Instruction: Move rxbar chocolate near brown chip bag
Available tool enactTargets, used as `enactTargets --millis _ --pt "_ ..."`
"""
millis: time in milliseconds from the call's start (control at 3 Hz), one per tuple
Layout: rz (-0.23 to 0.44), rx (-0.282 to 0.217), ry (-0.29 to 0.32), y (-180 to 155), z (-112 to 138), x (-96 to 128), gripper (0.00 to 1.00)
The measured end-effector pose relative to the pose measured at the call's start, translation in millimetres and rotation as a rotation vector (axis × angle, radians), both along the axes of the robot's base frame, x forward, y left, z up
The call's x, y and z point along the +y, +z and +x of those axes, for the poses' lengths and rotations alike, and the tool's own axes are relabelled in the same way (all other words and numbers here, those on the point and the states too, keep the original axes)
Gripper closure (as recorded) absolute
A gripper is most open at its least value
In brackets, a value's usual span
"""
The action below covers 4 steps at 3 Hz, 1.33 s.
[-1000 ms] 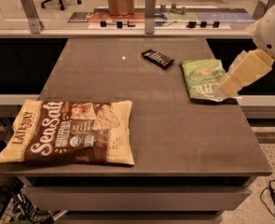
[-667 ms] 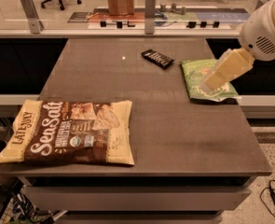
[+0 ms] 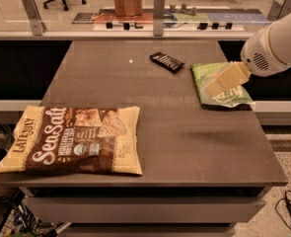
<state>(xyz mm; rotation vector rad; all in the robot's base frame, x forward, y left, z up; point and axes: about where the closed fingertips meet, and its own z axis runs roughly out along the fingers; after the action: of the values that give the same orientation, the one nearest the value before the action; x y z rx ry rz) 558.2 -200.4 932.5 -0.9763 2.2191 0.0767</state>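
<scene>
Three packets: the brown chip bag [image 3: 76, 139] far left of the gripper [image 3: 223, 82], the rxbar chocolate [image 3: 166, 61] near its left, a green bag [image 3: 232, 98] beneath it. The gripper holds nothing. Lowering here risks snagging the green bag instead.

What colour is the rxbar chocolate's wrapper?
Rxbar chocolate: black, camera view; end effector above green bag.
</scene>
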Motion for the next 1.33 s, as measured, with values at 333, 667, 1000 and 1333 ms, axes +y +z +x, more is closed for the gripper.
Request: enactTargets --millis 333,667,1000,1333 --pt "0.051 0.004 -0.041 -15 11 -4 0.0" --pt "0.066 0.006 -0.042 -19 29 0 0.0" --pt "0.053 0.013 0.0 -16 55 20 0.0" --pt "0.053 0.013 0.0 -16 55 20 0.0"
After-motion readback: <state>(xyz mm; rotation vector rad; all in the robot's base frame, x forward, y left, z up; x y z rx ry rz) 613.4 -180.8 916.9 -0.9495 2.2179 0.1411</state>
